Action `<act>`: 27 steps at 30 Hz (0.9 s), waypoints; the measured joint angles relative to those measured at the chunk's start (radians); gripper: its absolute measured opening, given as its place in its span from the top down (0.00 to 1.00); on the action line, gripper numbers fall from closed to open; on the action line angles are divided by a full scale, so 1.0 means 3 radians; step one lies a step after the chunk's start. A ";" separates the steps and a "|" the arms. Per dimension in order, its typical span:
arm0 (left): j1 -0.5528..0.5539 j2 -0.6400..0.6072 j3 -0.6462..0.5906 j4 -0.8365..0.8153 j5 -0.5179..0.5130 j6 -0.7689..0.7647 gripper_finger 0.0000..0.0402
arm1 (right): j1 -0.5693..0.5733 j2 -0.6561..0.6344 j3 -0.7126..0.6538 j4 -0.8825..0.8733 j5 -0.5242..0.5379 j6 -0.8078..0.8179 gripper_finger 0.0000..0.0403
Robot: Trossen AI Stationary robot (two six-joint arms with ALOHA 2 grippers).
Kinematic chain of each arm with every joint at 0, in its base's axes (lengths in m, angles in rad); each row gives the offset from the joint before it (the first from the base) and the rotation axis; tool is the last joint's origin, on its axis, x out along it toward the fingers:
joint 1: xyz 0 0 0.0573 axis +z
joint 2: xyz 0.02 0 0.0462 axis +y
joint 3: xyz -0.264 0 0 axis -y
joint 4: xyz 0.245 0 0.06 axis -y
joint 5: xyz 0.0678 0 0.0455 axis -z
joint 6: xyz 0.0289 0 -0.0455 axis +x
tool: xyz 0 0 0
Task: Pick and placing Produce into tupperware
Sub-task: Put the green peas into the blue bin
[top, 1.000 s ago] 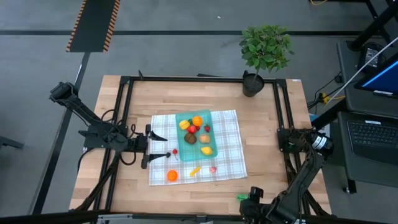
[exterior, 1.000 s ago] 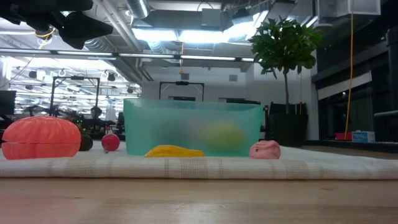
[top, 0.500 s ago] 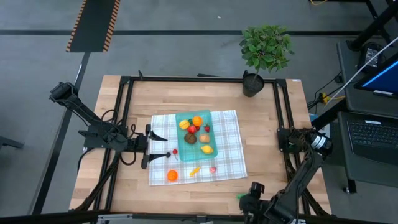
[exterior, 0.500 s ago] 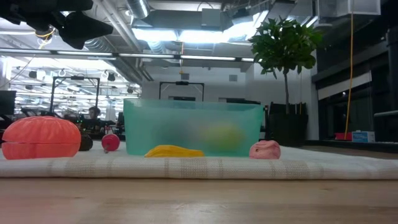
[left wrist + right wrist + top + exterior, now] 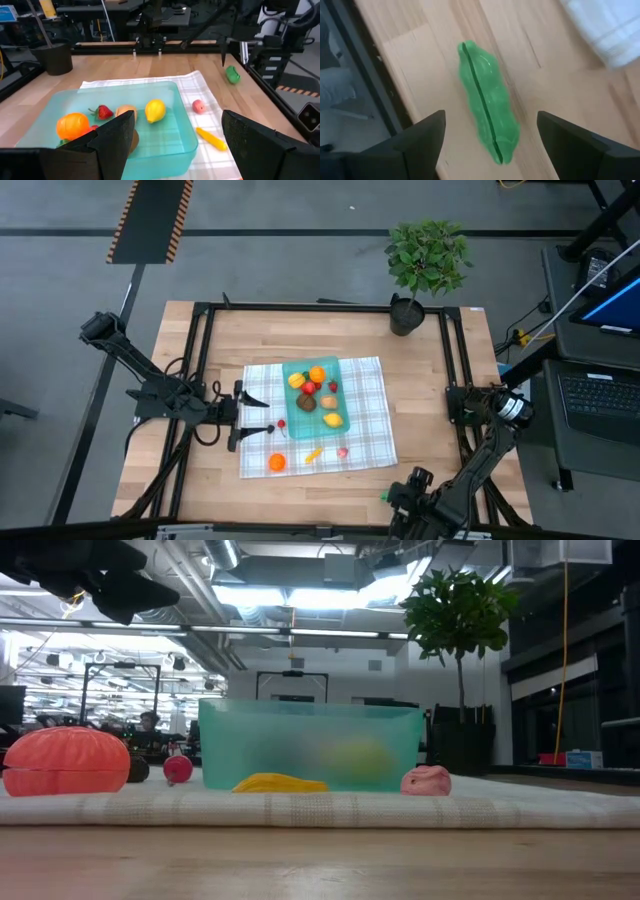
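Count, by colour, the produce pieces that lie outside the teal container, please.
Orange piece: 1
Yellow piece: 1
Pink piece: 1
Red piece: 1
Green piece: 1
Dark piece: 1
Total: 6

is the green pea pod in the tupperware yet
No, it lies out on bare wood: the pea pod sits between the open right gripper's fingers, off the cloth.

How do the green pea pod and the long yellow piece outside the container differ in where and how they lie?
The green toy pea pod lies on bare wood off the checked cloth, between the open right gripper's fingers. The long yellow toy piece lies on the cloth beside the teal translucent container, with no gripper over it. The pod is plump and lumpy, the yellow piece slimmer. Both are outside the container.
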 joint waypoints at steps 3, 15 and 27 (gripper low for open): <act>0.0000 0.0000 0.0000 -0.0001 0.0000 -0.0025 0.27 | 0.0000 0.0001 -0.0088 0.0123 -0.0004 -0.0009 0.22; 0.0001 0.0000 0.0000 -0.0001 -0.0001 -0.0024 0.27 | -0.0017 0.0048 -0.0129 0.0177 -0.0001 -0.0207 0.22; 0.0000 0.0000 0.0000 -0.0001 -0.0001 -0.0024 0.27 | -0.0120 0.0146 -0.0129 0.0217 -0.0052 -0.0287 0.22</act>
